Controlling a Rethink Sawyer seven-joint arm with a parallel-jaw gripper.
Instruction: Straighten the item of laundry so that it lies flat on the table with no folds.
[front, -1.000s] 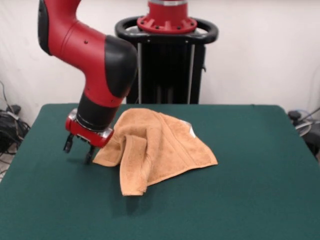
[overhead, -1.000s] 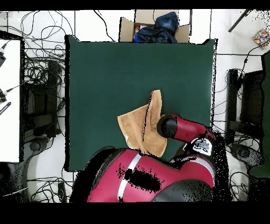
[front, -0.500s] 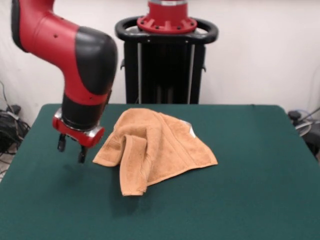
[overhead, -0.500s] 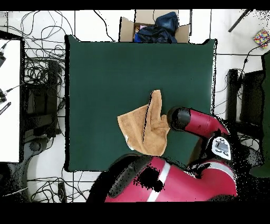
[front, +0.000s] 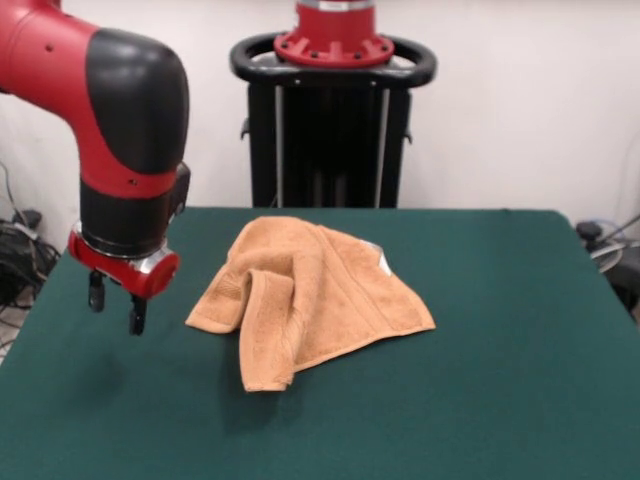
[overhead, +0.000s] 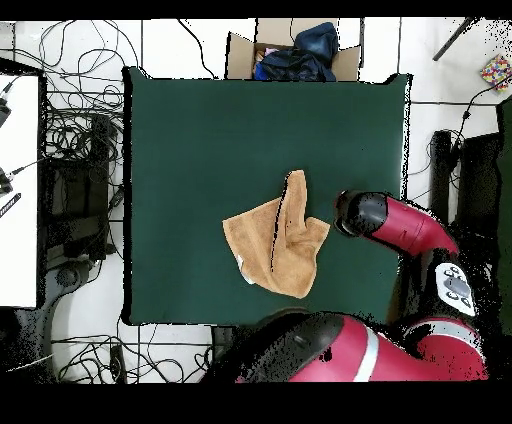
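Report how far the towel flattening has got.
Done: nothing that shows. The towel lies crumpled on the table, with a thick fold running down its front and a white tag showing at its back edge. In hand: nothing; the gripper hangs open and empty above the table, off to the side of the towel. Left: grasp an edge or corner, pull the fold open, spread the cloth flat.

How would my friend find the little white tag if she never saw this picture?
Start at the big green table, then find the crumpled orange-tan towel near its middle. The tag is a tiny white bit on the towel's edge facing away from the gripper, the only white spot on all that orange.
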